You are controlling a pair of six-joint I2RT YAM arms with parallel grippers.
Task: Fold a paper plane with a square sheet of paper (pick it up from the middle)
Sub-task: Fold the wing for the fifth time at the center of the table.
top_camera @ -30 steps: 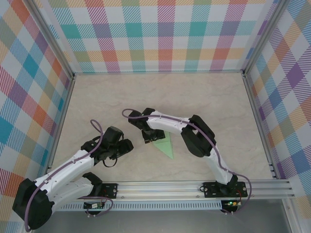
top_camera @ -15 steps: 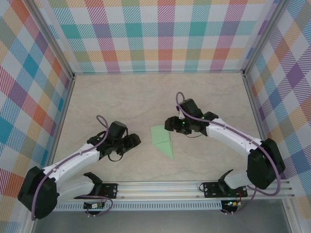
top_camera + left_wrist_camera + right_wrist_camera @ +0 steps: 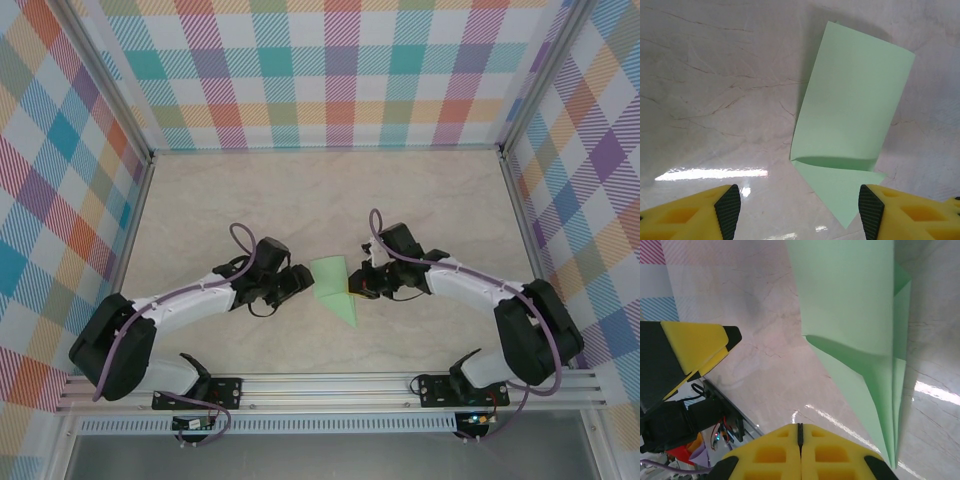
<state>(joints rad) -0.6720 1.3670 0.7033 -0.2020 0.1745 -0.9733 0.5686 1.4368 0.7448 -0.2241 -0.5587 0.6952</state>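
The folded sheet of paper [image 3: 333,285] lies on the tabletop [image 3: 300,200] near the middle, between the two sets of jaws. In the top view it shows a squarish upper part and a narrow point running toward the near edge.

The left jaws are released, spread wide just beside the paper's left edge. In the left wrist view the sheet [image 3: 852,100] lies ahead of the yellow fingers [image 3: 690,217], not touching them, its pointed end reaching down near the right-hand finger.

The right jaws are clenched, with the two yellow fingers [image 3: 775,452] pressed together along a thin seam and no paper between them. In that view the sheet [image 3: 855,315] lies ahead and to one side, its sharp tip coming down just beside the closed fingers.

The left arm [image 3: 190,300] stretches low from the near left corner, its wrist aimed right at the paper. The right arm [image 3: 470,285] bends at a raised elbow on the right side and reaches left, with its wrist at the paper's right edge.
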